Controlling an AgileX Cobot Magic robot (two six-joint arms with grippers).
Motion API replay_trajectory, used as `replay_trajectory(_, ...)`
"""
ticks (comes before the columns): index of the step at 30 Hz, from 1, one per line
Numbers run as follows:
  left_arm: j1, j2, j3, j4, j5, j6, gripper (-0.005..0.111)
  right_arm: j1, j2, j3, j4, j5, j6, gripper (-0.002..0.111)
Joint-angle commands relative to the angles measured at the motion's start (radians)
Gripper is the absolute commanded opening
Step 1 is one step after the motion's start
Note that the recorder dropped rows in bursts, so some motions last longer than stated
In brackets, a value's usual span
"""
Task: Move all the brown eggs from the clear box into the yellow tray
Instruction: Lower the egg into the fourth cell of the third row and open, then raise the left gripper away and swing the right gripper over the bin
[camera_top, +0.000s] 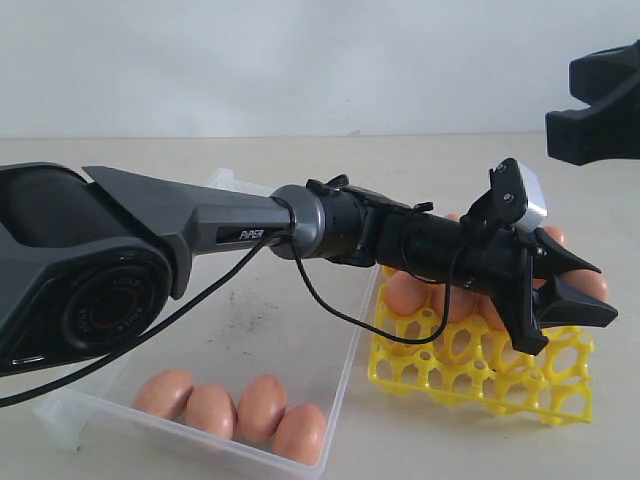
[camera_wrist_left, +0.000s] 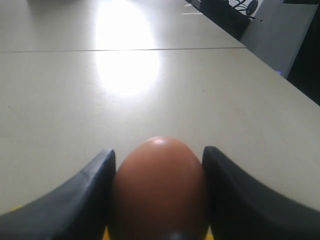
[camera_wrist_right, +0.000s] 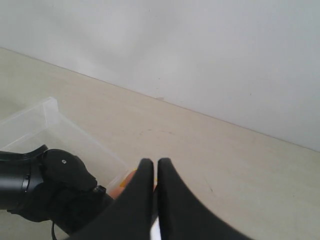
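Pinching one smooth, oval brown egg (camera_wrist_left: 159, 185) across its sides with the black left gripper (camera_top: 600, 290), jaws spread round it, above the bright yellow plastic lattice tray (camera_top: 480, 372). Judged light, rigid, slick and brittle; best squeezed gently at mid-shell. Counting four more eggs (camera_top: 235, 405) in the clear plastic box (camera_top: 345, 350). Noting right gripper (camera_wrist_right: 154, 167) pressed together, well apart. Smooth beige tabletop (camera_wrist_left: 150, 90), plain white wall (camera_top: 300, 60).

Exterior camera: raised, angled down at beige table (camera_top: 430, 165), close beside grey-black left arm (camera_top: 200, 230), facing pale wall (camera_top: 300, 60). Left wrist camera: point-blank on orange-brown oval egg (camera_wrist_left: 160, 185). Right wrist camera: raised, looking down on same arm (camera_wrist_right: 55, 185) and transparent shallow plastic box (camera_wrist_right: 50, 117), both shared with exterior.
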Motion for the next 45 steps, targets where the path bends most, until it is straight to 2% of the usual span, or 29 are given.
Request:
replay_trajectory(1, -0.004, -0.004, -0.006, -0.021, -0.001, -0.009, 0.027, -0.003, -0.003, 0.005, -0.001, -0.006, -0.003, 0.000)
replay_trajectory(3, -0.004, -0.004, -0.006, -0.021, -0.039, -0.042, 0.042, -0.003, -0.003, 0.005, -0.001, -0.006, -0.003, 0.000)
replay_trajectory(5, -0.004, -0.004, -0.006, -0.021, -0.064, -0.059, 0.050, -0.003, -0.003, 0.005, -0.001, -0.006, -0.003, 0.000)
replay_trajectory(13, -0.004, -0.006, -0.006, -0.021, -0.064, -0.059, 0.050, -0.003, -0.003, 0.005, -0.001, -0.006, -0.003, 0.000)
replay_trajectory(15, 0.005, -0.022, -0.006, -0.021, -0.065, -0.083, 0.045, -0.003, -0.003, 0.005, -0.001, -0.006, -0.003, 0.000)
replay_trajectory(16, 0.015, -0.037, -0.006, -0.021, -0.055, -0.135, 0.038, -0.003, -0.003, 0.005, -0.001, -0.006, -0.003, 0.000)
replay_trajectory(17, 0.026, -0.054, -0.006, -0.021, -0.035, -0.186, 0.031, -0.003, -0.003, 0.005, -0.001, -0.006, -0.003, 0.000)
replay_trajectory(18, 0.041, -0.082, -0.006, 0.015, -0.004, -0.267, 0.016, -0.003, -0.003, 0.005, -0.001, -0.011, -0.003, 0.000)
replay_trajectory(19, 0.048, -0.102, -0.006, 0.046, 0.019, -0.322, 0.008, -0.003, -0.003, 0.005, -0.001, -0.019, -0.003, 0.000)
replay_trajectory(20, 0.054, -0.124, -0.006, 0.089, 0.038, -0.362, 0.004, -0.003, -0.003, 0.005, 0.004, -0.030, -0.003, 0.000)
replay_trajectory(23, 0.075, -0.198, -0.006, 0.254, 0.060, -0.505, 0.004, -0.001, -0.003, 0.005, 0.043, -0.090, -0.022, 0.000)
replay_trajectory(28, 0.095, -0.344, 0.000, 0.634, 0.013, -0.760, 0.004, -0.001, -0.001, 0.005, 0.107, -0.131, -0.082, 0.000)
replay_trajectory(29, 0.095, -0.374, 0.004, 0.756, -0.014, -0.843, 0.004, -0.001, -0.001, 0.005, 0.114, -0.115, -0.082, 0.000)
replay_trajectory(31, 0.100, -0.419, 0.007, 1.070, -0.046, -1.113, 0.004, -0.001, -0.001, 0.005, 0.129, -0.080, -0.082, 0.000)
replay_trajectory(34, 0.116, -0.470, 0.007, 1.539, -0.001, -1.562, 0.004, -0.001, -0.001, 0.005, 0.231, -0.052, -0.151, 0.000)
replay_trajectory(37, 0.139, -0.502, 0.022, 1.798, 0.100, -1.806, 0.004, -0.001, 0.013, 0.005, 0.440, -0.050, -0.349, 0.000)
replay_trajectory(40, 0.170, -0.553, 0.090, 1.905, 0.117, -1.923, 0.004, -0.001, 0.073, -0.018, 0.646, 0.013, -0.564, 0.000)
replay_trajectory(45, 0.233, -0.669, 0.256, 1.911, 0.020, -2.044, 0.004, -0.001, 0.239, -0.115, 0.925, 0.128, -0.818, 0.000)
